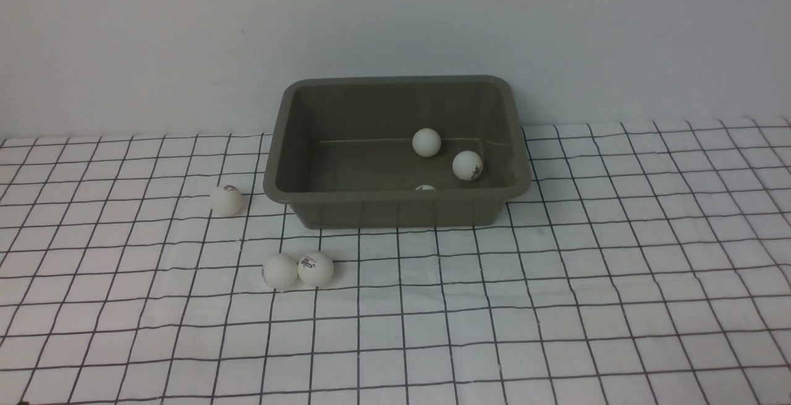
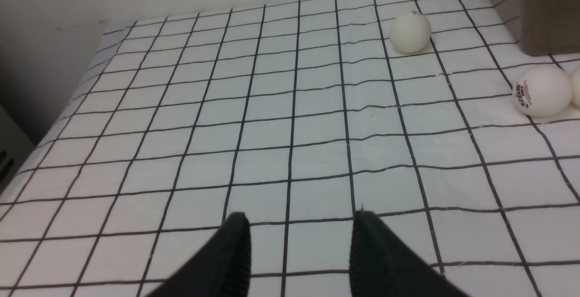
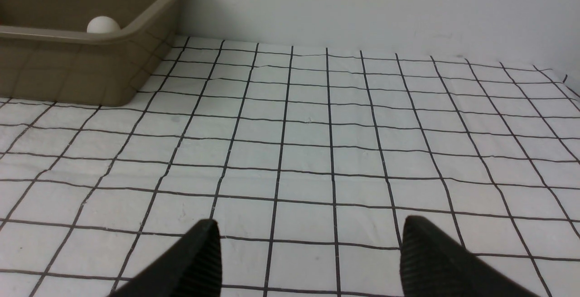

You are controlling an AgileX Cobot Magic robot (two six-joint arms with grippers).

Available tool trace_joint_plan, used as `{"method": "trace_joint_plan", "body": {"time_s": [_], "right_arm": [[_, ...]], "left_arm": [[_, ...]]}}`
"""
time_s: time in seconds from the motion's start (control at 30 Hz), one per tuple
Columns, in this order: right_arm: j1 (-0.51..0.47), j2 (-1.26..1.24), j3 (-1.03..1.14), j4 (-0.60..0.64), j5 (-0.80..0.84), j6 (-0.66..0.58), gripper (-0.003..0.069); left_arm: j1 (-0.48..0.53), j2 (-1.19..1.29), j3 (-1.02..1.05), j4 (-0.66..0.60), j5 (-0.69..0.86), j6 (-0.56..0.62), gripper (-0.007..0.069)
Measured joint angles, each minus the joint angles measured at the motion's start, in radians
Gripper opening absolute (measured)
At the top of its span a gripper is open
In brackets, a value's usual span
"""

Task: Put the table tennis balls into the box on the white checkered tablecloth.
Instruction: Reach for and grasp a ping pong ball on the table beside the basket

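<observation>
- Left gripper [image 2: 301, 217]: shows in the left wrist view only. Its two black ribbed fingers [image 2: 235, 251] stand apart with a modest gap, bare cloth between them and nothing held. It hangs low over the white checkered tablecloth [image 1: 556, 306], a slightly wrinkled cloth with a thin black grid.
- Lone ball [image 1: 226, 200]: a small matte white table tennis ball with a small dark print on top. It rests on the cloth near the box's left front corner, not touching it. It also shows in the left wrist view [image 2: 410, 32].
- Pair of balls: two more white balls lie on the cloth in front of that same corner. They touch each other and sit apart from the box.
  - Left one [image 1: 280, 271].
  - Right one [image 1: 316, 268], printed logo facing the front camera.
  - In the left wrist view one of the pair shows whole [image 2: 542, 90] and the other is cut by the frame edge.
- Box [image 1: 395, 212]: a rectangular olive-grey plastic tub with rounded corners and a rolled rim. It stands on the cloth at centre, close to the back wall.
- Balls in the box, three visible:
  - One toward the back [image 1: 426, 142].
  - One with a dark logo just right of it and nearer [image 1: 467, 165]; the two look slightly apart.
  - One against the near wall, only its top showing over the rim [image 1: 424, 188].
- Right gripper [image 3: 310, 226]: shows in the right wrist view only. Its black fingers [image 3: 199, 260] are spread wide with nothing between them, over bare cloth to the right of the box.
</observation>
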Motion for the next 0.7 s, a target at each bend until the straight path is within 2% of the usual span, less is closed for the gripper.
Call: {"method": "trace_joint_plan", "body": {"time_s": [0.53,0.6,0.67,0.7], "right_arm": [[0.0,0.0,0.0,0.0,0.0,0.0,0.0482],[0.0,0.0,0.0,0.0,-0.001,0.0,0.0482],[0.0,0.0,0.0,0.0,-0.001,0.0,0.0482],[0.0,0.0,0.0,0.0,-0.001,0.0,0.0482]], "left_arm": [[0.0,0.0,0.001,0.004,-0.012,0.0,0.0279],[0.0,0.0,0.005,-0.018,-0.089,-0.007,0.0279],[0.0,0.0,0.008,-0.08,-0.216,-0.04,0.0279],[0.0,0.0,0.008,-0.128,-0.327,-0.066,0.0279]]}}
